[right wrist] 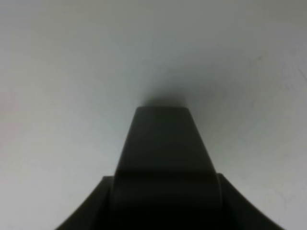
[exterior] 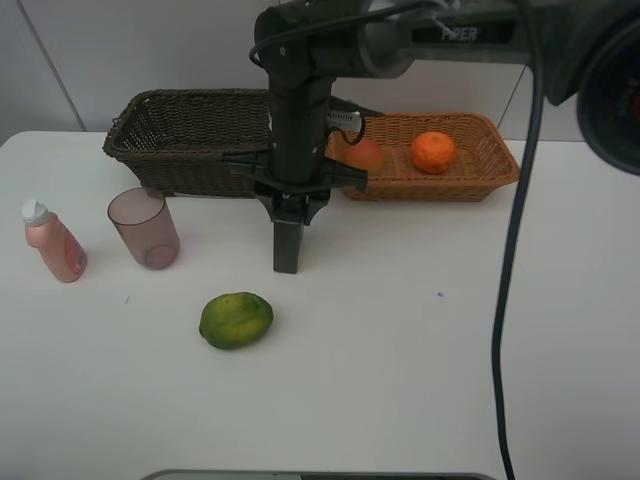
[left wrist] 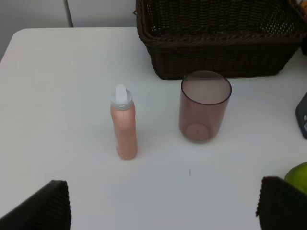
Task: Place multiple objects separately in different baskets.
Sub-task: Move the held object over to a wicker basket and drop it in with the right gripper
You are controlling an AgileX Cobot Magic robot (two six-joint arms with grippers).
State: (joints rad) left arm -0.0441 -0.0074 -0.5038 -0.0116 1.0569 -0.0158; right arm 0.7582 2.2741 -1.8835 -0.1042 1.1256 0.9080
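Note:
My right gripper [exterior: 287, 262] [right wrist: 162, 112] points straight down at the white table in front of the baskets, shut, with a dark grey block between its fingers. The green fruit [exterior: 236, 319] [left wrist: 298, 173] lies nearer the front, left of it. A mauve cup [exterior: 146, 228] [left wrist: 204, 106] and a pink white-capped bottle [exterior: 55, 243] [left wrist: 123, 125] stand upright at the left. The orange [exterior: 433, 152] and the red-yellow fruit [exterior: 364, 154] lie in the orange-tan basket [exterior: 480, 178]. The dark brown basket [exterior: 190, 135] [left wrist: 216, 52] looks empty. My left gripper [left wrist: 168, 211] is open, short of the bottle and cup.
The right arm's black cable [exterior: 510, 300] hangs down over the right side of the table. The two baskets sit side by side along the back edge near the wall. A grey edge [exterior: 320, 475] shows at the table's front.

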